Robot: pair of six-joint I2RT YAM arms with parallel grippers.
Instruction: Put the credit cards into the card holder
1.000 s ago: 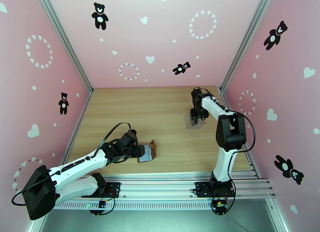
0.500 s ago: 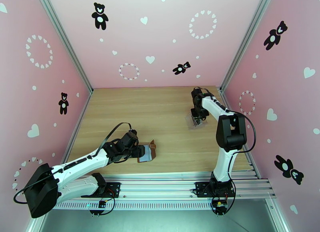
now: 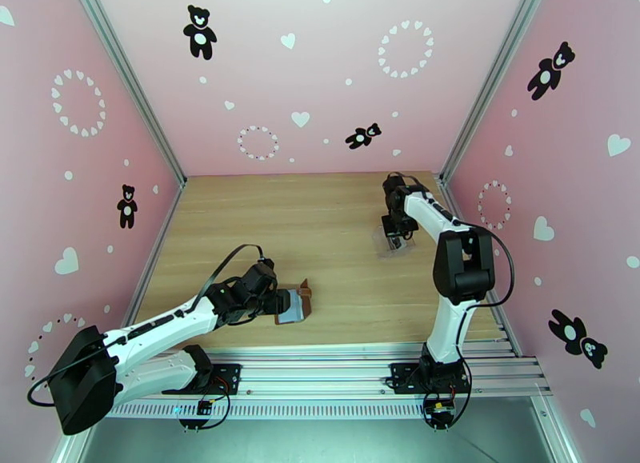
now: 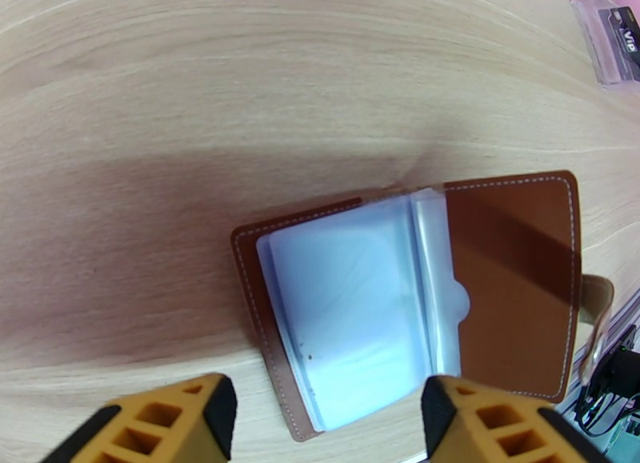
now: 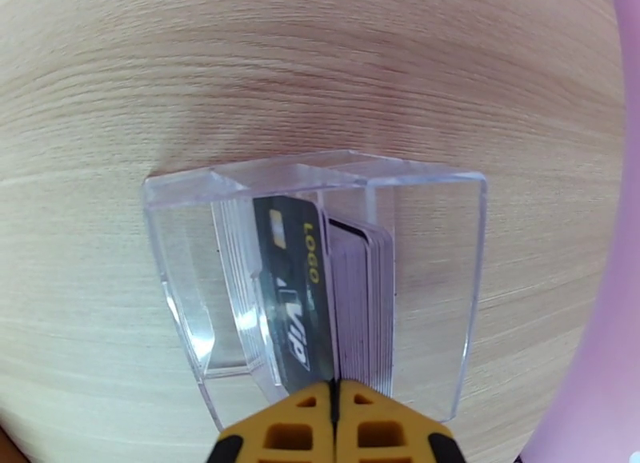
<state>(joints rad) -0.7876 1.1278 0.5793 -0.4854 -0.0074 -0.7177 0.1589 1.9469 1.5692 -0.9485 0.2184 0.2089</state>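
Observation:
The card holder (image 4: 496, 281) lies open on the table, brown leather with greyish see-through pockets facing up; it also shows near the front edge (image 3: 294, 306). My left gripper (image 4: 324, 401) is open, its yellow fingers (image 4: 172, 417) straddling the holder's near edge. A black credit card (image 5: 292, 297) with "VIP" print stands on edge in a clear plastic box (image 5: 448, 217), beside a stack of further cards (image 5: 364, 305). My right gripper (image 5: 334, 393) reaches down into the box (image 3: 392, 241), its jaws pressed together on the black card's upper edge.
The clear box (image 4: 608, 41) sits at the back right of the wooden table (image 3: 320, 217), close to the right pink wall. Metal rails run along the front edge by the arm bases.
The right gripper has closed over the black card in the box, and the box has shifted slightly. The left arm and the card holder have not moved.

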